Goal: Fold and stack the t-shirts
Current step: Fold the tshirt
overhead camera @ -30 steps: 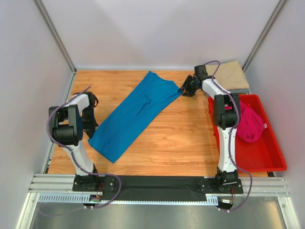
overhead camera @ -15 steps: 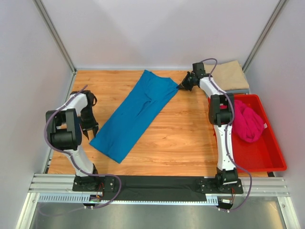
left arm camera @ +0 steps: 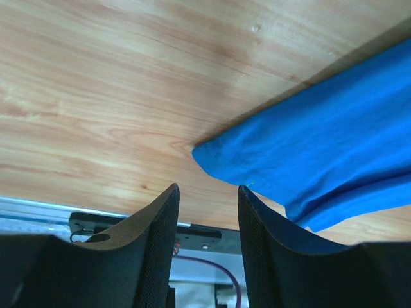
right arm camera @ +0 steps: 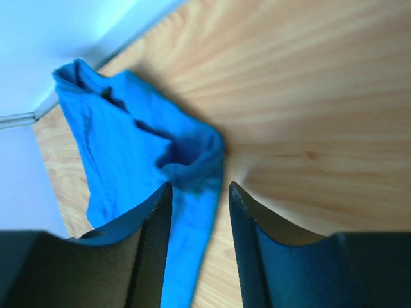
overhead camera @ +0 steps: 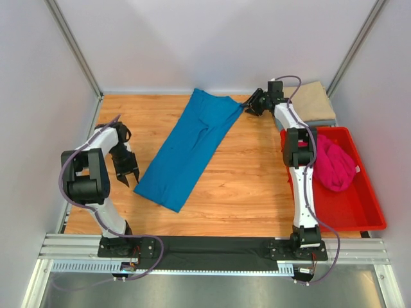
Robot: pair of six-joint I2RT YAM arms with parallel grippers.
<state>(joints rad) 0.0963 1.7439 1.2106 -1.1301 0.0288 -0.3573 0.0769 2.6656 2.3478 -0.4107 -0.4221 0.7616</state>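
top external view, near to far. left jaws sit low over the left side of the counter point(overhead camera: 250, 192), partly open and holding nothing. left wrist view: the near corner of the bright blue t-shirt point(left arm camera: 321, 147) lies flat on the wood just beyond the fingertips point(left arm camera: 160, 212), not between them. the shirt is folded into a long strip running diagonally from near left to far centre.

a red bin point(overhead camera: 359, 226) stands at the right edge of the counter. the magenta t-shirt point(overhead camera: 337, 168) is bunched in its far half.

right jaws are at the far end of the blue strip, partly open. right wrist view: the rumpled far corner runs down between the tips.

the tan t-shirt point(overhead camera: 314, 101) lies folded in the far right corner, just behind the bin. a grey-blue edge point(overhead camera: 319, 120) shows beneath it.
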